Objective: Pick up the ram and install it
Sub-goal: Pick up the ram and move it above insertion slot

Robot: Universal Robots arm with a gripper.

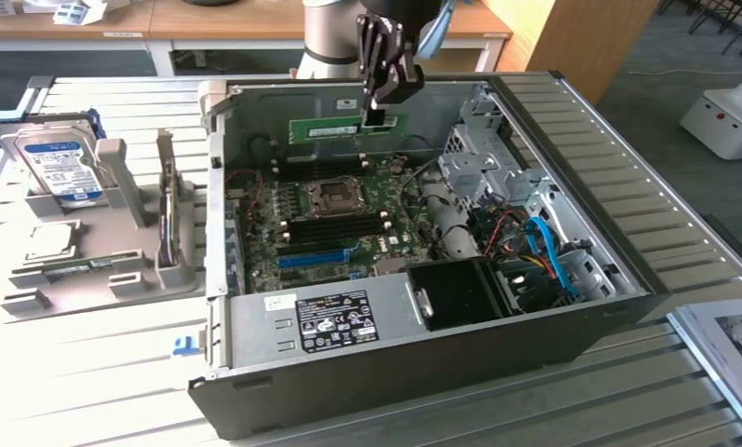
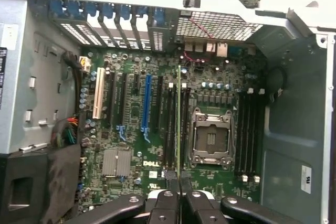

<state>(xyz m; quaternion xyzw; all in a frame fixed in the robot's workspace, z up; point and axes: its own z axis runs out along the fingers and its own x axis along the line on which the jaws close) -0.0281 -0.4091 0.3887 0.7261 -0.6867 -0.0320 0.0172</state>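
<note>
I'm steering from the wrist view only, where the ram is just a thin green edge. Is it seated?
Observer: No. In the exterior view the ram hangs above the motherboard, clear of the slots.
Operator: Where does the hand grip it?
Observer: At its end toward the exterior view's right, not its middle.
Operator: Anything else nearby?
Observer: A hard drive stands in a grey holder on the exterior view's left.
</note>
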